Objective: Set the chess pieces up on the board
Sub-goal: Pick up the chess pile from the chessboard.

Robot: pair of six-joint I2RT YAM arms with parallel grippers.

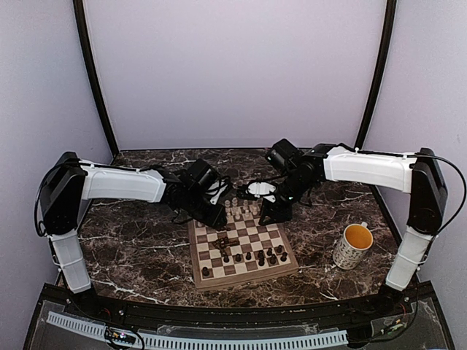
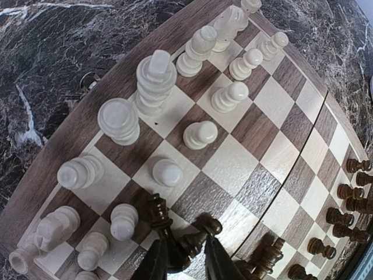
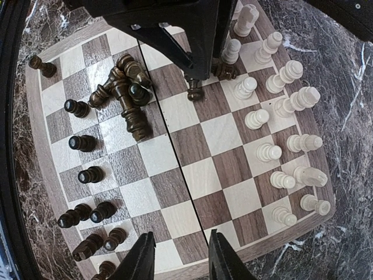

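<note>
The board [image 1: 248, 278] lies in the middle of the table. Cream pieces [image 1: 243, 208] stand in its two far rows, also in the left wrist view [image 2: 157, 79] and the right wrist view [image 3: 280, 116]. Dark pieces [image 1: 263, 255] stand along the near rows, and several lie toppled in a heap [image 3: 125, 87]. My left gripper [image 2: 185, 262] is low over the board [image 2: 233, 163], closing on a dark piece [image 2: 198, 238], with a taller dark piece [image 2: 158, 213] against its left finger. My right gripper [image 3: 182, 262] is open and empty above the board's right edge [image 3: 198, 140].
A speckled mug [image 1: 354, 246] with a yellow inside stands on the marble table to the right of the board. The two arms [image 1: 124, 182] [image 1: 365, 168] reach in from either side and nearly meet over the board's far edge. Purple walls close the space.
</note>
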